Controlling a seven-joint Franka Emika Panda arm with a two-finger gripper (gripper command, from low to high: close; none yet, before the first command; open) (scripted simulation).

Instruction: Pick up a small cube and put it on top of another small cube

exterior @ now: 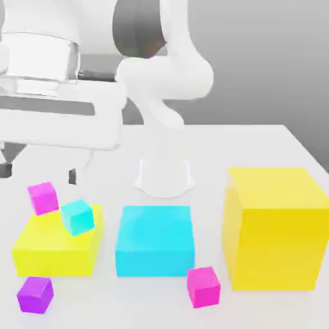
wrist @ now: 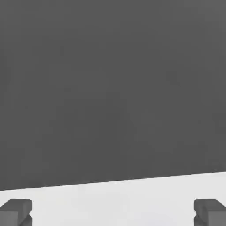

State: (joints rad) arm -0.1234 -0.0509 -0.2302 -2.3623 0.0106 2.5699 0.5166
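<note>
The small violet-purple cube [exterior: 35,294] lies on the white table [exterior: 257,144] at the front of the exterior view's left, just in front of a flat yellow block [exterior: 54,250]. My gripper [exterior: 38,172] hangs above and behind that block, well away from the cube. Its dark fingertips [exterior: 72,177] stand wide apart with nothing between them. In the hand view the gripper [wrist: 112,214] is open too, both fingertips [wrist: 209,212] showing over bare table.
A magenta small cube [exterior: 43,197] and a tilted small cyan cube [exterior: 78,216] rest on the flat yellow block. A cyan block [exterior: 155,240] sits mid-table and a tall yellow block [exterior: 276,228] at the right. Another magenta cube [exterior: 204,286] lies in front.
</note>
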